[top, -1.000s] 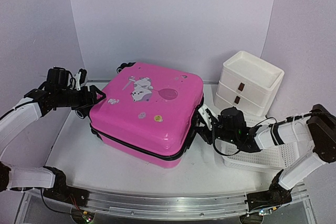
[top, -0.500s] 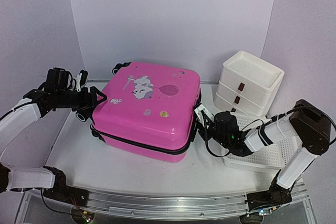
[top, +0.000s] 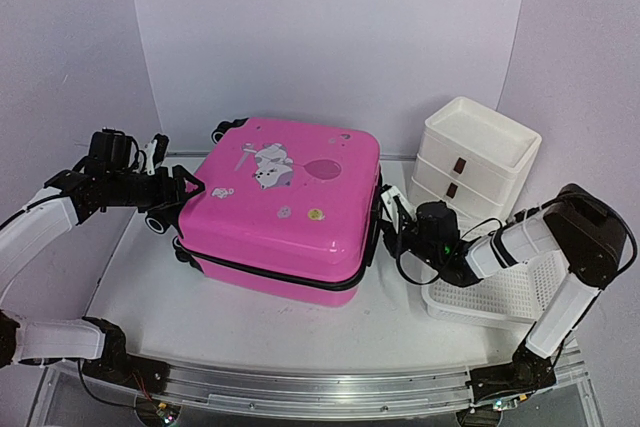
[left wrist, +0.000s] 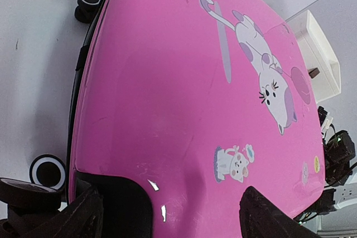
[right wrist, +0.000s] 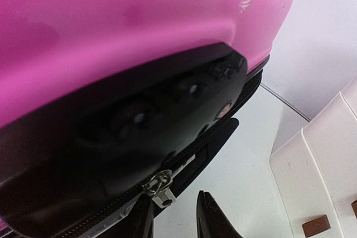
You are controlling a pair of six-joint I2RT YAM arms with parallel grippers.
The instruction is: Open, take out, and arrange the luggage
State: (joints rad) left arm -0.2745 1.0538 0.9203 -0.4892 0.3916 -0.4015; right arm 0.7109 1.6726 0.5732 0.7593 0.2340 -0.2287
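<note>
Change over the last second: the suitcase (top: 285,207) has swung round on the table (top: 150,287). It was skewed with one corner toward the arms and now sits squarer, lying flat with the lid down and the zip band shut. The right arm has pushed in against its right side and its elbow has come up. The right claw (right wrist: 175,218) has narrowed a lot and now sits at the black zip band, with the metal zip pull (right wrist: 160,185) just ahead of the gap between its fingers. Cannot tell if it has actually pinched the pull; a gap still shows between the fingers.

The left claw (top: 178,190) has not moved. It is spread wide at the left end by the wheels (left wrist: 47,171), straddling the corner and bracing rather than grasping.

Meaning for the task: this looks like the very start, lining up on the zip to unzip. Nothing is open and nothing is out. The drawer stack (top: 475,157) and basket (top: 510,292) sit to the right, apart from the case.

Writing: none readable, and no brand visible. The lid shows only a white cartoon cat print (left wrist: 265,76), a smaller animal sticker (left wrist: 233,163) and a few tiny round stickers too small to read.
</note>
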